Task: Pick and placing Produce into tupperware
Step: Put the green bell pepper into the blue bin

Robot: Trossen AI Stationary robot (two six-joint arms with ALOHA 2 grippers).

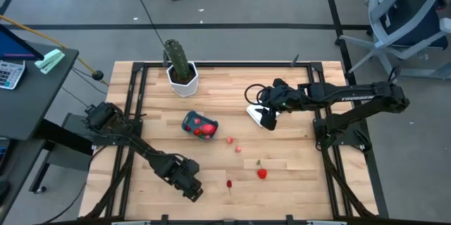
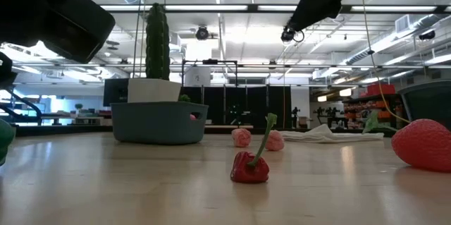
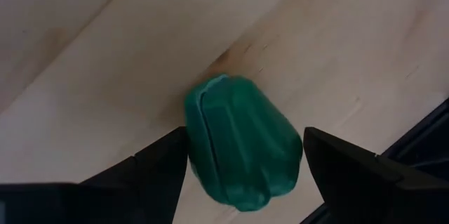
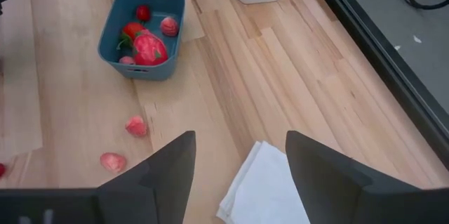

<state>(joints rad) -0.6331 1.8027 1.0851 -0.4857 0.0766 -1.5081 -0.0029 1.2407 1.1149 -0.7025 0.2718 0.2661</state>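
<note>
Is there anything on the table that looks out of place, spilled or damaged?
Nothing looks damaged or spilled. Several produce pieces lie loose on the wood outside the tupperware: two pink ones, a small red pepper and a strawberry. The left hand has its open fingers around a green pepper. A white cloth lies under the right hand.

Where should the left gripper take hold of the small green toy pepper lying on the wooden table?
Across its wide lobed body, coming down from above. In the left wrist view the small green toy pepper lies on its side on the wooden table, between the open left gripper's fingers, which already flank its bulging flanks. Closing there probably gives the firmest hold; the tapered end would likely slip.
</note>
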